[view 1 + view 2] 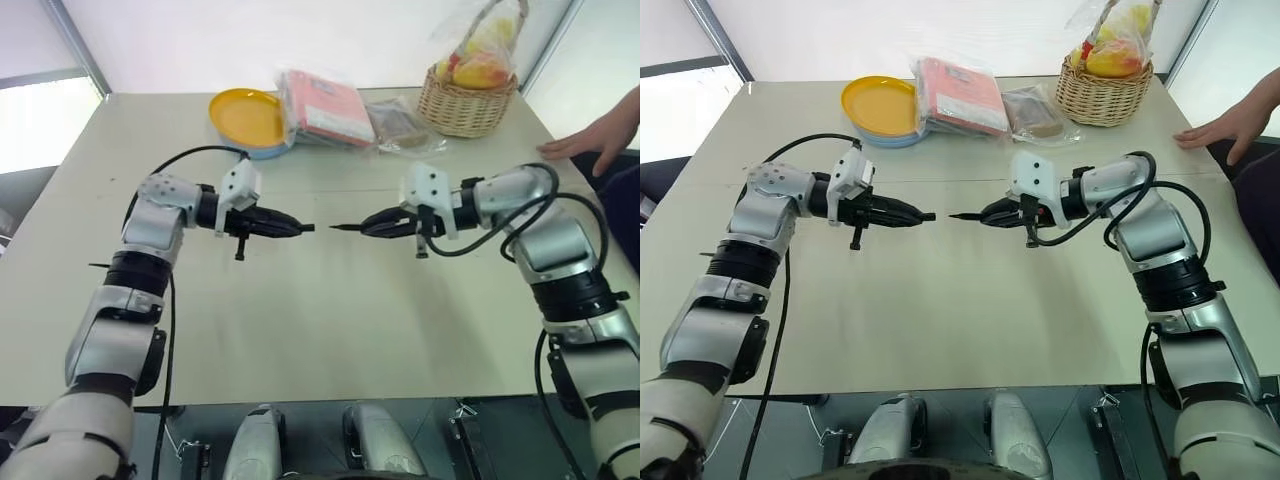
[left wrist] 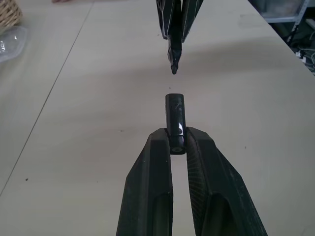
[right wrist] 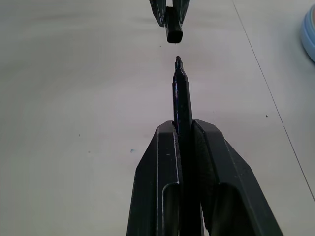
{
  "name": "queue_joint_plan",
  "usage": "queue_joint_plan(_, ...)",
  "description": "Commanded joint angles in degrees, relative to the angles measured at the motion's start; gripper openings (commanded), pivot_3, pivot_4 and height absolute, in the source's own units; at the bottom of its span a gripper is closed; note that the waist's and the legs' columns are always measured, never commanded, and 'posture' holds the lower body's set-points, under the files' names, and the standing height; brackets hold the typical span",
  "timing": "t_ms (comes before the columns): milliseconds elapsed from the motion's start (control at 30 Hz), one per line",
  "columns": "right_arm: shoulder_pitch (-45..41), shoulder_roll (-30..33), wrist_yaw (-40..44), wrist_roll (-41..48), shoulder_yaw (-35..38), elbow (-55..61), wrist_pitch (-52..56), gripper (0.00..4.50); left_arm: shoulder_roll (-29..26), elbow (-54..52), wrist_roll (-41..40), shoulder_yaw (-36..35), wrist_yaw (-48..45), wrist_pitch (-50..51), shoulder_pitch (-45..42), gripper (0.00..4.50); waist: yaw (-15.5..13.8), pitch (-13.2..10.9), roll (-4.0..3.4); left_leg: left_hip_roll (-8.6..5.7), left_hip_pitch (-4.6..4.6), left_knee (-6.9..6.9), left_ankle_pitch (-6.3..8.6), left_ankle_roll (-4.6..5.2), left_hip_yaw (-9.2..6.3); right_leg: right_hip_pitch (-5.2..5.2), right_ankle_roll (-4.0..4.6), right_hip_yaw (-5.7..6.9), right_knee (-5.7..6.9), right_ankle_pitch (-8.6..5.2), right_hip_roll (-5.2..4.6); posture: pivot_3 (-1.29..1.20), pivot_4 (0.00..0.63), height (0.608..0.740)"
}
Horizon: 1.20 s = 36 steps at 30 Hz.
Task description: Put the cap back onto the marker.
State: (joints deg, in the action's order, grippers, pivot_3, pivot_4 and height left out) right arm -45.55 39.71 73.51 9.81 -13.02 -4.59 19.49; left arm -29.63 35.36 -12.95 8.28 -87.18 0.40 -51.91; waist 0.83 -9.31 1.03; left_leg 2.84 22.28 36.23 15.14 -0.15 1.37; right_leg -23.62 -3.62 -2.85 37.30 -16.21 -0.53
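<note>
Head views: both arms are up over the table [image 1: 300, 330], facing each other. Left gripper [image 1: 296, 228] has the cap [image 1: 307, 228] at its tips; right gripper [image 1: 366, 226] has the marker [image 1: 345, 228], tip toward the cap, small gap between, roughly level.

Left wrist: fingers [image 2: 150, 187] clamped on the cap's closed end, open mouth facing the marker tip just beyond, near in line.

Right wrist: fingers [image 3: 157, 182] clamped on the marker barrel, tip bare, cap mouth slightly off to one side.

Pickup and rough alignment done; final centring and push-on left.
</note>
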Motion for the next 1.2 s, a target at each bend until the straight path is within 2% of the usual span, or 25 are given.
queue_joint_plan(33, -0.68, -0.24, -0.24, 0.38, 0.51, 2.14, -0.24, 0.00, 0.29, -0.47, 0.16, -0.72, 0.48, -1.48, -1.43, 0.09, 0.00, 0.00, 0.00, 0.00, 0.00, 0.00, 0.00, 0.00, 0.00, 0.00, 0.00, 0.00, 0.00, 0.00, 0.00, 0.00, 0.150, 0.740)
queue_joint_plan(733, -0.58, -1.96, -1.18, 0.33, -0.18, 2.65, 0.30, 0.00, 4.43, 0.50, 0.83, -0.51, 2.70, -3.11, -1.80, 0.09, 0.00, 0.00, -0.01, 0.00, 0.00, 0.05, 0.00, 0.00, -0.02, 0.01, 0.00, 0.01, 0.05, 0.00, 0.00, 0.00, 0.150, 0.740)
queue_joint_plan(1200, -0.79, -2.42, -1.28, -0.59, -0.53, 1.56, -0.37, 0.00, 5.78, -3.74, -1.02, -0.09, -1.18, -1.30, -2.35, 0.09, -0.05, 0.01, -0.01, -0.01, 0.03, 0.11, 0.00, -0.01, -0.03, 0.02, -0.01, 0.02, 0.09, 0.00, 0.00, 0.00, 0.150, 0.740)
